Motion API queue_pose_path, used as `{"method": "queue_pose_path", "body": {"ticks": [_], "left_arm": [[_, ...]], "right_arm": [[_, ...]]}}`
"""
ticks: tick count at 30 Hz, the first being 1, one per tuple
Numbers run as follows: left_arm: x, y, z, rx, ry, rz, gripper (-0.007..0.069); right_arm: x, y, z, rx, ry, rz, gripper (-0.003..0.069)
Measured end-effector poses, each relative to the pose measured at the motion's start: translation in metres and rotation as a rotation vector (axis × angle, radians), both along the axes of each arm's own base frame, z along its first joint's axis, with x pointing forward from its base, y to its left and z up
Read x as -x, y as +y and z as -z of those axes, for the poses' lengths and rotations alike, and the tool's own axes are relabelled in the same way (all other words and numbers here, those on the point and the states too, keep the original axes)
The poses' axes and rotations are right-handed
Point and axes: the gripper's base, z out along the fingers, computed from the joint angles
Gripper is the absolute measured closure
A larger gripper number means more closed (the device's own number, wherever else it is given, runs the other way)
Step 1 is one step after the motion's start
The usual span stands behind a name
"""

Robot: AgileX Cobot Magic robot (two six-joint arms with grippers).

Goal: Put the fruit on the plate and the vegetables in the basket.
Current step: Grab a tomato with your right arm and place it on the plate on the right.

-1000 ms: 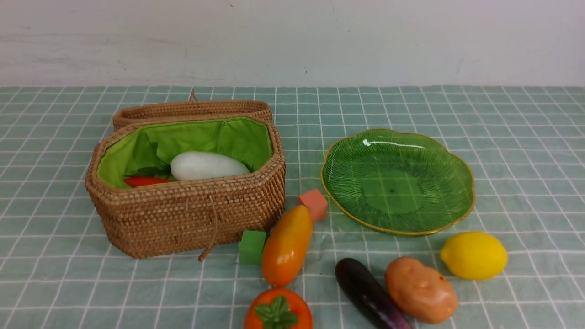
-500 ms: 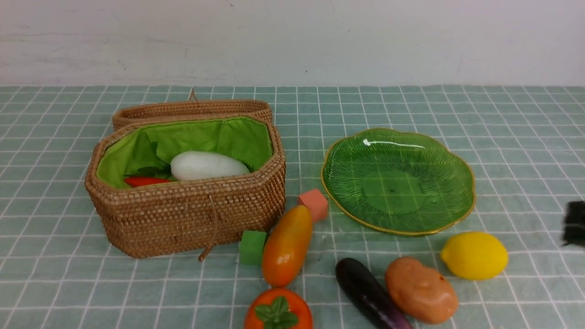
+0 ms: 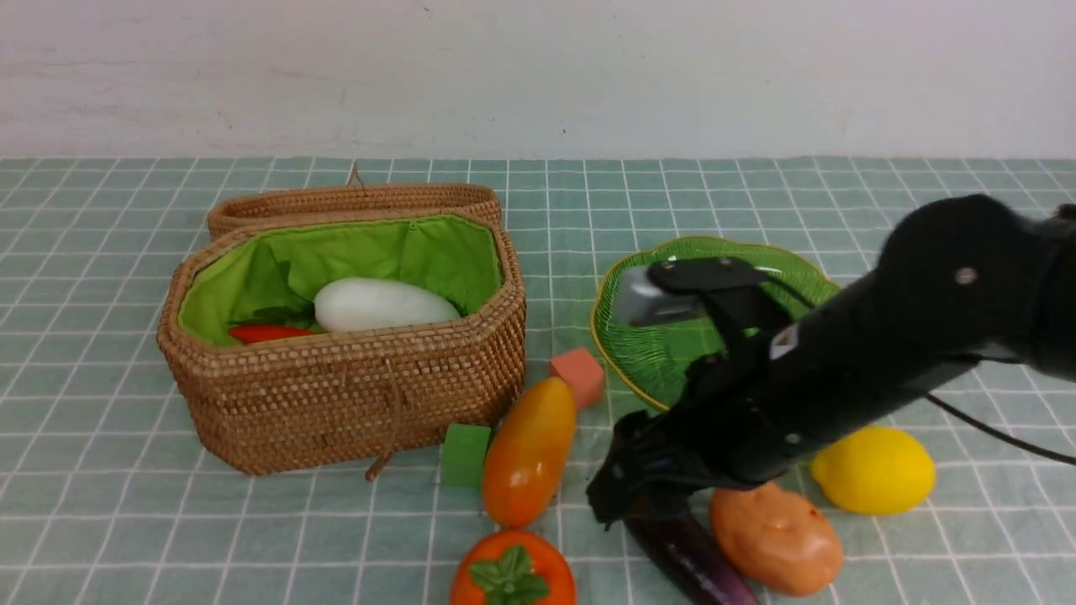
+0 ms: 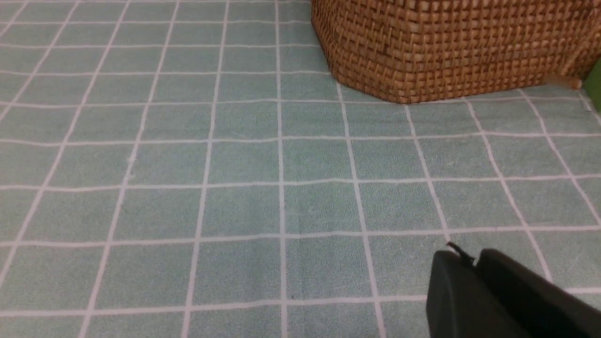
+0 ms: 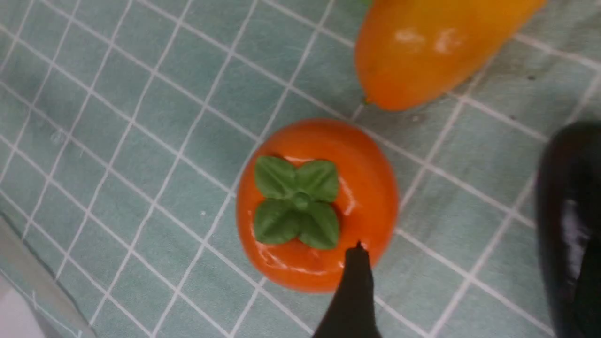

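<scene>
My right gripper [image 3: 624,497] stands open low over the far end of the dark purple eggplant [image 3: 693,561]. In the right wrist view one finger [image 5: 353,286] overlaps the persimmon [image 5: 317,204], and the eggplant [image 5: 570,225] lies by the other side of the wide gap. The persimmon [image 3: 511,570], mango [image 3: 528,450], potato [image 3: 775,538] and lemon [image 3: 872,469] lie on the cloth. The green plate [image 3: 664,357] holds nothing that I can see; the arm hides much of it. The basket [image 3: 336,395] holds the white radish [image 3: 382,304] and red pepper [image 3: 267,334]. My left gripper [image 4: 474,257] is shut and empty.
The basket's lid [image 3: 353,200] lies behind the basket. A green cube [image 3: 464,454] sits between basket and mango, a salmon cube at the mango's far end. The left wrist view shows the basket's woven wall [image 4: 446,47] and checked cloth.
My right arm has swung in from the right edge, across the plate, down to the eggplant's far end, and its jaws have spread wide. No object has moved.
</scene>
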Motion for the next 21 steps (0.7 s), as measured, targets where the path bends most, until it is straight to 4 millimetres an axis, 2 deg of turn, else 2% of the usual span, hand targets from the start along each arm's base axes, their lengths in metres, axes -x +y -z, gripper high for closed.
{"method": "queue_pose_path", "body": {"ticks": [4, 6, 10, 15, 18, 20, 21], "left_arm": [[0.0, 0.0, 0.0, 0.0, 0.0, 0.0, 0.0559], [0.0, 0.0, 0.0, 0.0, 0.0, 0.0, 0.0554], [0.0, 0.0, 0.0, 0.0, 0.0, 0.0, 0.0551], [0.0, 0.0, 0.0, 0.0, 0.0, 0.0, 0.0549], [0.0, 0.0, 0.0, 0.0, 0.0, 0.0, 0.0549], [0.0, 0.0, 0.0, 0.0, 0.0, 0.0, 0.0549], [0.0, 0.0, 0.0, 0.0, 0.0, 0.0, 0.0549]], "right_arm": [[-0.001, 0.017, 0.016, 0.007, 0.042, -0.037, 0.0082], [-0.002, 0.031, 0.032, 0.012, 0.086, -0.061, 0.0089], [-0.008, 0.043, 0.058, 0.029, 0.124, -0.066, 0.0092], [-0.013, 0.051, 0.07, -0.005, 0.168, -0.037, 0.0095], [-0.012, 0.056, 0.073, -0.043, 0.208, -0.035, 0.0137], [-0.011, 0.058, 0.073, -0.066, 0.212, -0.058, 0.0211], [-0.011, 0.058, 0.072, -0.071, 0.212, -0.064, 0.0212]]}}
